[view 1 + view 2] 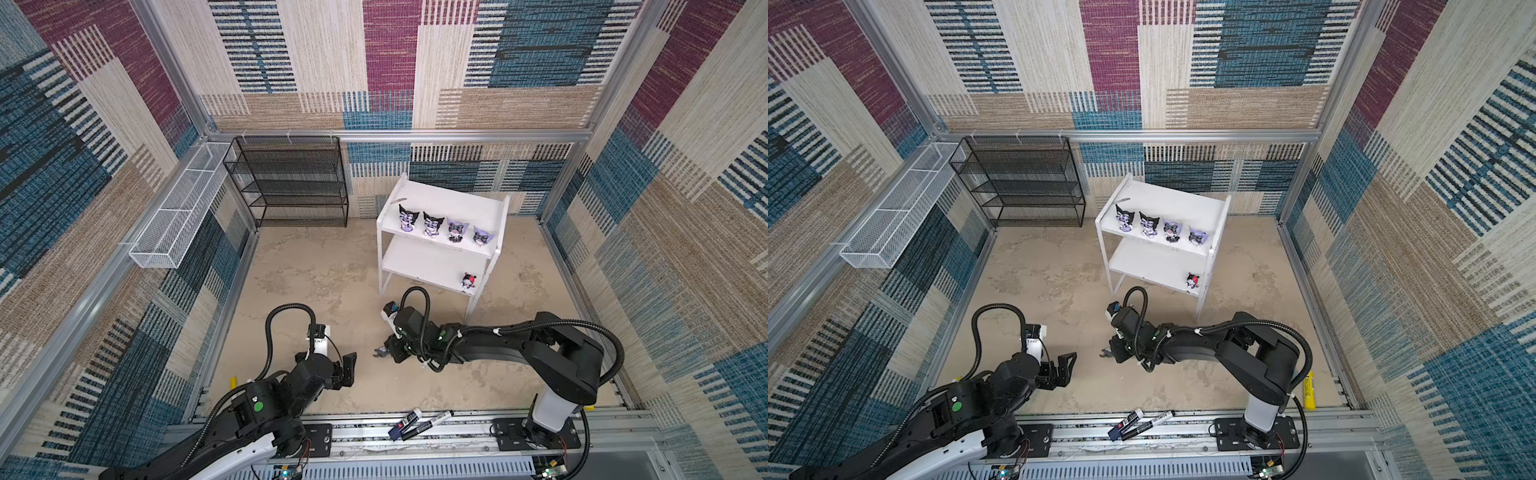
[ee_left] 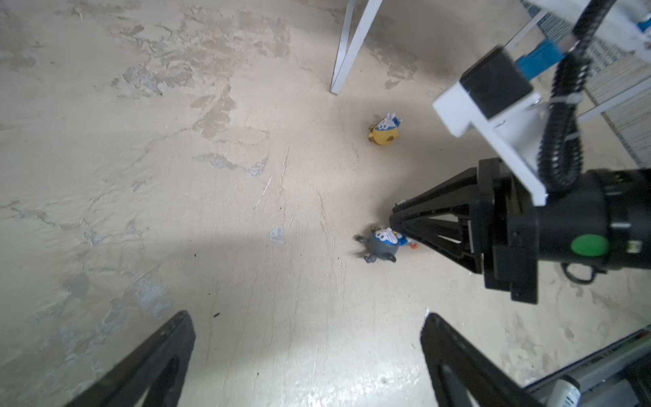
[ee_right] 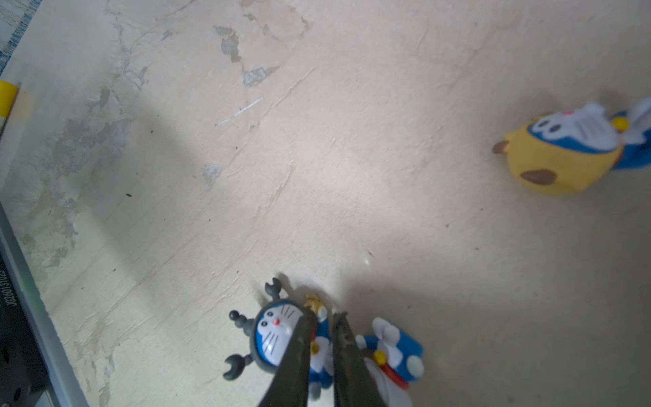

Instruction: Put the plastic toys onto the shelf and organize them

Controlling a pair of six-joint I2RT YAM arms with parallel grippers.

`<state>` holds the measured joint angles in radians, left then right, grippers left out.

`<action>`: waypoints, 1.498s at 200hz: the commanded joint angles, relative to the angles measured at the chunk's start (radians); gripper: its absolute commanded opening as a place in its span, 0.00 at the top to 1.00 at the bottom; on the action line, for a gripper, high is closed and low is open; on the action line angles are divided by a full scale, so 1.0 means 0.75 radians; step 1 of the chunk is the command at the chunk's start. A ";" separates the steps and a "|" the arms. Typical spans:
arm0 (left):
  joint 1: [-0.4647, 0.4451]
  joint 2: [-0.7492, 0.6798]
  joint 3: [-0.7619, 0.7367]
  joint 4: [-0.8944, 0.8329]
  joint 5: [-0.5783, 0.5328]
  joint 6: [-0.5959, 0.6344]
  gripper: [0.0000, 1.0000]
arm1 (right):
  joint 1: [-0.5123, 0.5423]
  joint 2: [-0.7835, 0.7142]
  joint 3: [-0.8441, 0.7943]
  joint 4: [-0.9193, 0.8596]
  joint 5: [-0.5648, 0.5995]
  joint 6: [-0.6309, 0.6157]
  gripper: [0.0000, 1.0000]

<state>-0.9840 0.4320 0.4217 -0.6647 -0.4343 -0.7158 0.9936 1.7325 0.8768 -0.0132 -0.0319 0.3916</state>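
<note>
grey claw-horned plastic figurine (image 3: 273, 334)

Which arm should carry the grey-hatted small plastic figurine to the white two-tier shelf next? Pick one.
Right. The right tool is shut on the grey-hatted small plastic figurine, close to the white two-tier board shelf; the left tool hangs open, apart from the toy.

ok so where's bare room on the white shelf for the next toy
Lower tier: bare from its left leg across to the red-hat figurine at the front right corner. Upper tier: bare strip behind the four hooded figurines, back to the rear edge; the front edge is crowded by that row. The right gripper has jaws shut on the grey-hat figurine.
</note>
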 commanded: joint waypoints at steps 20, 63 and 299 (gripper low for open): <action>0.001 0.077 -0.058 0.174 0.146 -0.095 0.01 | 0.000 -0.001 -0.006 -0.175 0.086 -0.061 0.83; -0.002 0.161 -0.121 0.352 0.261 -0.157 0.01 | 0.013 0.012 0.049 -0.241 0.182 -0.166 0.83; 0.025 0.546 -0.116 0.739 0.406 -0.346 0.19 | 0.162 -0.298 -0.122 -0.125 0.106 -0.105 0.81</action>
<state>-0.9688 0.7891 0.3031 -0.1635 -0.1493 -0.9306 1.1133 1.5570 0.8055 -0.1040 0.0212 0.2810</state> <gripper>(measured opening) 0.841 0.184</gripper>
